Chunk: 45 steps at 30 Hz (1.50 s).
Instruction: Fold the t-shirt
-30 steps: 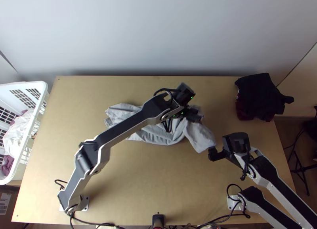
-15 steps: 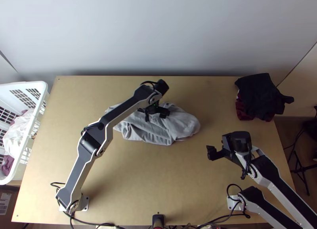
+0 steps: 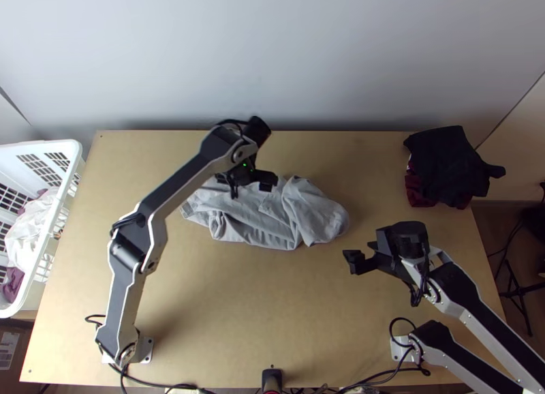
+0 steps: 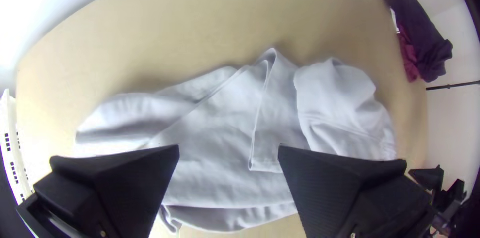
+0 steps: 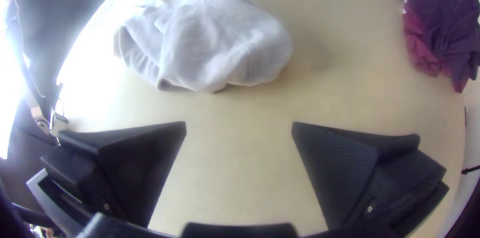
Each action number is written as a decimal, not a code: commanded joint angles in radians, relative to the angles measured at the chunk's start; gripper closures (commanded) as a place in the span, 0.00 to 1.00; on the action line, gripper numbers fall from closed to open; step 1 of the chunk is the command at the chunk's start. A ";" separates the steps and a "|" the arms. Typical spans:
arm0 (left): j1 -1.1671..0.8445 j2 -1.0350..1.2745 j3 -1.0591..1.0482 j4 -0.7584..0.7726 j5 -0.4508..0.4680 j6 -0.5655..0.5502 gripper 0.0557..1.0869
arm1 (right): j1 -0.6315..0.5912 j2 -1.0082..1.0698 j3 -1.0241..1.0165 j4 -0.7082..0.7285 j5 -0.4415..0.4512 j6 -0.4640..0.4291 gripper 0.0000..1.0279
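The light grey t-shirt (image 3: 255, 220) lies bunched and wrinkled at the middle of the table, its right end doubled over in a soft heap. Over its back edge my left gripper (image 3: 251, 183) hangs open. In the left wrist view the cloth (image 4: 215, 133) spreads beyond and beneath the parted fingers of the left gripper (image 4: 228, 150), which hold nothing. To the right of the shirt and nearer the front, my right gripper (image 3: 361, 252) stands apart from it. The right wrist view has the right gripper (image 5: 239, 128) open over bare wood, the shirt (image 5: 215, 43) farther off.
A pile of black and dark red clothes (image 3: 446, 165) sits at the table's back right corner. At the left edge stands a white laundry basket (image 3: 48, 148) with clothes inside. Bare wood (image 3: 259, 312) stretches in front of the shirt.
My left gripper has moved left and back from the shirt's right part. The shirt's right end, earlier drawn toward the right gripper, now lies heaped. The right gripper has shifted slightly left.
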 commanded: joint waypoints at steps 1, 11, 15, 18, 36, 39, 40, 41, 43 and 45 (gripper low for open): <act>0.045 -0.113 -0.071 -0.058 0.016 0.009 0.06 | 0.072 0.011 0.002 0.018 -0.048 0.088 0.05; 0.059 -0.288 -0.384 0.055 0.005 0.031 0.06 | 0.214 0.172 0.018 0.162 -0.134 0.167 0.05; 0.059 -0.339 -0.462 0.086 0.004 0.023 0.06 | 0.218 0.283 0.018 0.308 -0.132 0.173 0.05; 0.062 -0.382 -0.501 0.104 -0.001 0.020 0.06 | 0.217 0.357 0.028 0.378 -0.119 0.173 0.05; 0.071 -0.583 -0.709 0.140 0.002 0.018 0.06 | 0.169 0.571 0.130 0.421 -0.004 0.088 0.05; 0.067 -0.603 -0.729 0.140 0.005 0.018 0.06 | 0.149 0.568 0.144 0.421 -0.004 0.084 0.09; 0.062 -0.610 -0.737 0.140 0.007 0.018 0.06 | 0.146 0.567 0.145 0.421 -0.004 0.078 0.10; 0.058 -0.619 -0.744 0.141 0.008 0.017 0.06 | 0.143 0.564 0.145 0.421 -0.004 0.069 0.10; 0.048 -0.630 -0.755 0.146 0.008 0.014 0.06 | 0.137 0.564 0.144 0.421 -0.004 0.053 0.10; 0.045 -0.636 -0.761 0.147 0.008 0.009 0.06 | 0.135 0.564 0.142 0.421 -0.004 0.050 0.10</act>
